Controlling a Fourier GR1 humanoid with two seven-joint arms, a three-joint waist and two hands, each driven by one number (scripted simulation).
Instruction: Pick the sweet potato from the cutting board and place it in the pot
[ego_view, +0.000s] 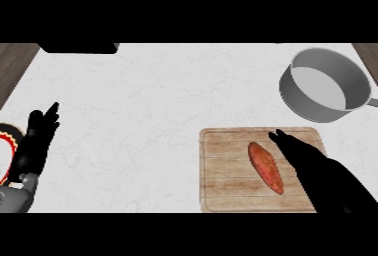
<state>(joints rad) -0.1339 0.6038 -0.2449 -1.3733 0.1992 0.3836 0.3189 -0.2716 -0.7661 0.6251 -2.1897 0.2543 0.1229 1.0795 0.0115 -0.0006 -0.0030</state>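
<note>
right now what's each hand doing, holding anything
left hand: open, resting at the left edge, holding nothing
right hand: open, fingers straight, beside the sweet potato, holding nothing

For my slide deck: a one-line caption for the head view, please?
Right robot hand open beside the sweet potato on the cutting board, pot waiting beyond.

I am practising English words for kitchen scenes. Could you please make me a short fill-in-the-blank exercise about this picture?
1. The sweet potato lies on the wooden ____.
2. The grey pot stands at the counter's far ____ side.
3. The right hand is over the cutting board, just to the ____ of the sweet potato.
4. The left hand rests open near the view's ____ edge.

Missing words: cutting board; right; right; left
</note>
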